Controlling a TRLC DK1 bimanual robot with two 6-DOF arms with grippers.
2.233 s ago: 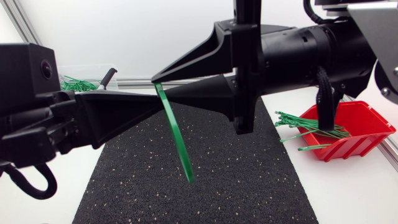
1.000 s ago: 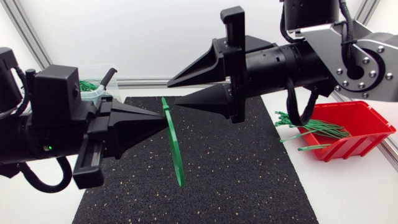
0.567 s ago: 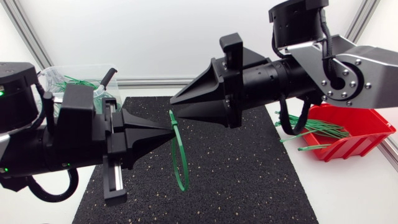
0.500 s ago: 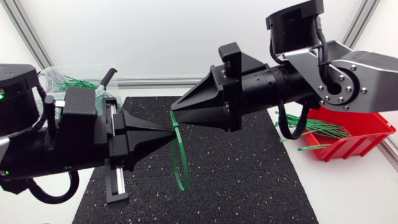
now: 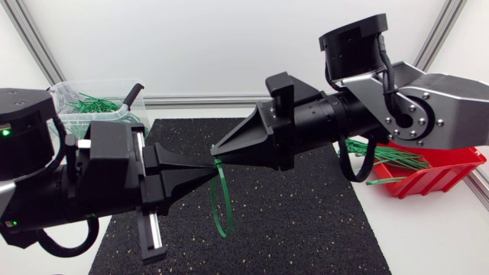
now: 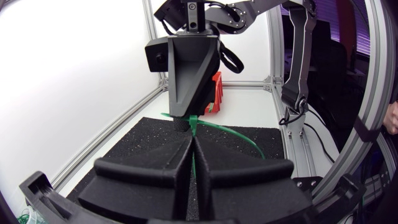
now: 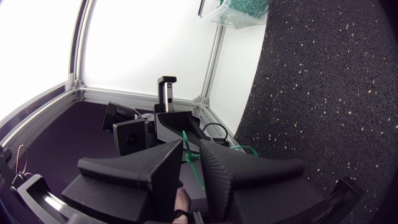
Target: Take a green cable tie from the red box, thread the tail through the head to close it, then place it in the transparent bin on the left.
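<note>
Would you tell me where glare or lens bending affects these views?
Head view: even light, cable tie clear on the dark mat. Left wrist view: white wall washed out, frame rails bowed. Right wrist view: wall glare too, mat edge curved.

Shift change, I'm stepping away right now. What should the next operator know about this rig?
Left hand: shut on the green cable tie.
Right hand: slightly open at the tie's head, tip to tip with the left above the black mat.
Tie is bent into a loop hanging below both hands; the tail is through the head.
Red box holds spare ties; transparent bin holds other ties.
Left: confirm closure, then drop it in the bin.
</note>
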